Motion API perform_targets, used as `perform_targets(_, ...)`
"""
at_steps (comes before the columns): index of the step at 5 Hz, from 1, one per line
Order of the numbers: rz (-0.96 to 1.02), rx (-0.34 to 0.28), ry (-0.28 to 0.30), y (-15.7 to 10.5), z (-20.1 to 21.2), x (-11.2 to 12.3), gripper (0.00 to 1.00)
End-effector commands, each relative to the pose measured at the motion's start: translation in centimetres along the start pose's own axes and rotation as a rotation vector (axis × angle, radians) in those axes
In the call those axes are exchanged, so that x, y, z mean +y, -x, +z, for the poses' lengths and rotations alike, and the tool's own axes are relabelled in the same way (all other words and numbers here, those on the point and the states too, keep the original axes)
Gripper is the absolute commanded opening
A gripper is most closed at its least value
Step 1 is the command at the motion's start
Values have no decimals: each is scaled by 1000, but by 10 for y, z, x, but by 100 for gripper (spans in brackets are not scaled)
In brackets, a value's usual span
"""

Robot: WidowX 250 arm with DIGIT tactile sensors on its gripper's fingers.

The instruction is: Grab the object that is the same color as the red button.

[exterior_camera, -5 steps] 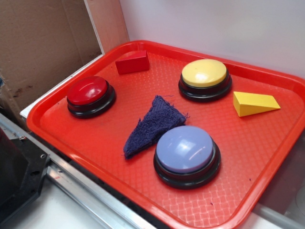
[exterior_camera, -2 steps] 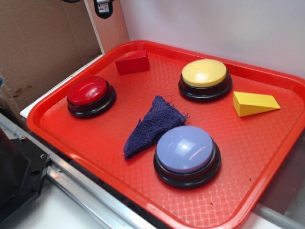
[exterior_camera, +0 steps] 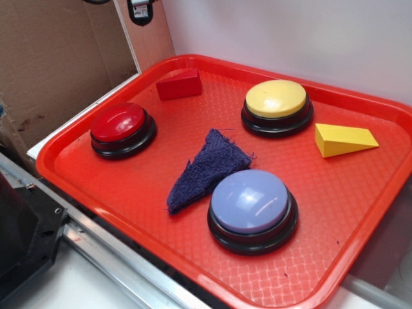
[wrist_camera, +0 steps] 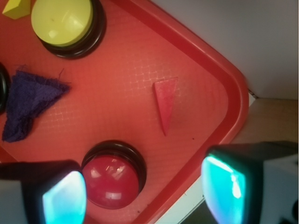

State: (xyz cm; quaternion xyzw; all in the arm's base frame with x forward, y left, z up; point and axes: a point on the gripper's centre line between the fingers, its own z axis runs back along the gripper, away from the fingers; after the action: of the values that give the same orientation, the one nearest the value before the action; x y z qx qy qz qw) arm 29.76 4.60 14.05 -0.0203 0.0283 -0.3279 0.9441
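From the left in the exterior view, we have the red button (exterior_camera: pixel 118 122) at the near-left of the red tray (exterior_camera: pixel 302 293), and just beyond it, toward the far-left corner, the red block (exterior_camera: pixel 179 84) we are after. It lies free on the tray floor, apart from the button and close to the far rim. Moving right come the purple cloth (exterior_camera: pixel 207 168), the lavender button (exterior_camera: pixel 251 201), the yellow button (exterior_camera: pixel 276 98) and the yellow wedge (exterior_camera: pixel 343 139) at far right.

In the wrist view our gripper (wrist_camera: pixel 145 191) hangs high above the tray's corner with its fingers (wrist_camera: pixel 65 198) spread wide and empty; the block (wrist_camera: pixel 165 102) shows ahead of them as a narrow wedge, the button (wrist_camera: pixel 112 181) nearly beneath.

We judge the descent has begun. To do it well, we should centre over the block first, turn so the fingers close across its narrow width, and keep clear of the button and the tray rim.
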Motion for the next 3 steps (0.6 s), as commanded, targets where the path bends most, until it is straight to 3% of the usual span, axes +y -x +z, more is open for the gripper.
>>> perform_targets(1,-4,15,-106,-29,-39,29,100)
perform_targets(2,-69,93,-88,-40,-71,28,100)
perform_targets(3,-98,131,-57,-42,-91,25,100)
